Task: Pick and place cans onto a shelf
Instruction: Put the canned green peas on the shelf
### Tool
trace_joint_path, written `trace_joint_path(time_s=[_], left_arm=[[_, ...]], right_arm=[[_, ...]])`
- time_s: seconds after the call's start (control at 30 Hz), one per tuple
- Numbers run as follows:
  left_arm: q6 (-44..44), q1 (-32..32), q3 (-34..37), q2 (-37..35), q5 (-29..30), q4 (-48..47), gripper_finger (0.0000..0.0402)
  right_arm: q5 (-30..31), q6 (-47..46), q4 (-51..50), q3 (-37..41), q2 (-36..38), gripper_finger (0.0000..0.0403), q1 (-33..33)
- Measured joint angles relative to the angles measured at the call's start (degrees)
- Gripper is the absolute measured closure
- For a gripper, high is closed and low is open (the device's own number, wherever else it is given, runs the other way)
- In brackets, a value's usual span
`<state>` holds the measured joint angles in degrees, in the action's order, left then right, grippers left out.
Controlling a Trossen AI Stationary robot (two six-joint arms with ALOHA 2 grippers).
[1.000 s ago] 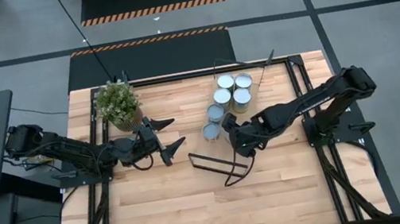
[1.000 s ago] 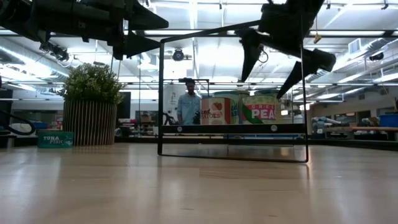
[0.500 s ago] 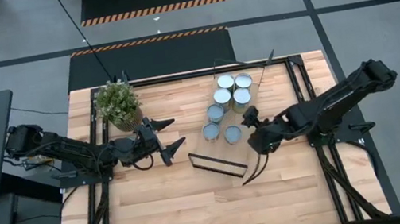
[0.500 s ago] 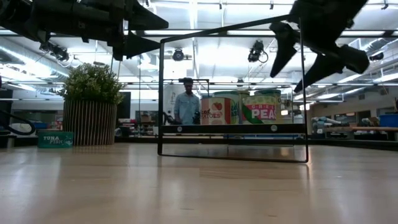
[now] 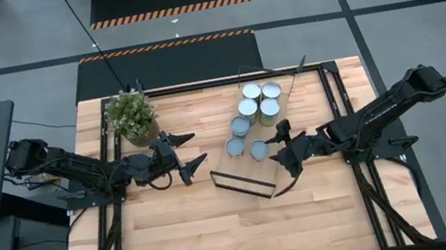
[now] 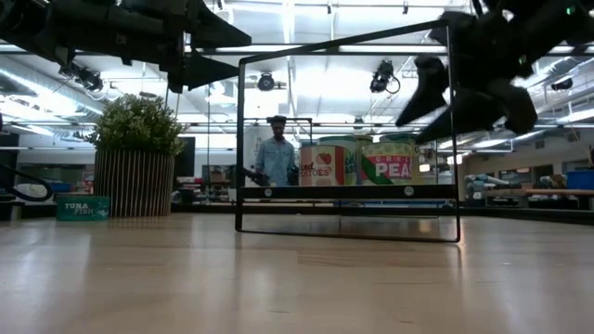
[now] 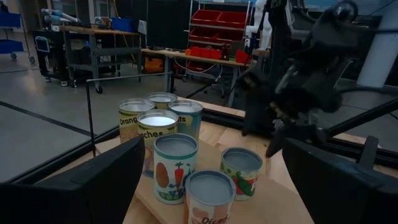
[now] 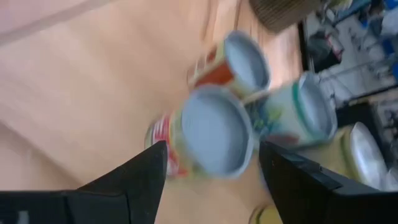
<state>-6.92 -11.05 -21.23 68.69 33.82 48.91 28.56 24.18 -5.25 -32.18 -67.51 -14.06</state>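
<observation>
R tool (image 5: 287, 155) apart, empty, beside cans (image 5: 251, 119); L tool (image 5: 189, 148) wide, idle.

Seven cans (image 5: 250, 117) are clustering mid-table between the potted plant (image 5: 132, 116) on the left and the right gripper (image 5: 285, 156), the shelf (image 5: 245, 181) lying just before them.

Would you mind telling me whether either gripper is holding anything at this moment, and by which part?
Nothing is held. The right gripper is open beside the cans, touching none; the left gripper is open and empty near the plant.
</observation>
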Motion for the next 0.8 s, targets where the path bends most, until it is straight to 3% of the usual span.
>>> trace_joint_path(time_s=[0.27,0.47,0.8], left_arm=[[0.0,0.0,0.0,0.0,0.0,-0.4,0.0014],[0.0,0.0,0.0,0.0,0.0,-0.4,0.0014],[0.0,0.0,0.0,0.0,0.0,-0.3,0.0014]], right_arm=[[-0.1,-5.1,0.9,2.6,0.1,0.0165,2.4],[-8.0,-10.3,0.5,2.6,0.1,0.0186,6.4],[-16.1,-12.2,0.6,2.6,0.1,0.0214,9.1]])
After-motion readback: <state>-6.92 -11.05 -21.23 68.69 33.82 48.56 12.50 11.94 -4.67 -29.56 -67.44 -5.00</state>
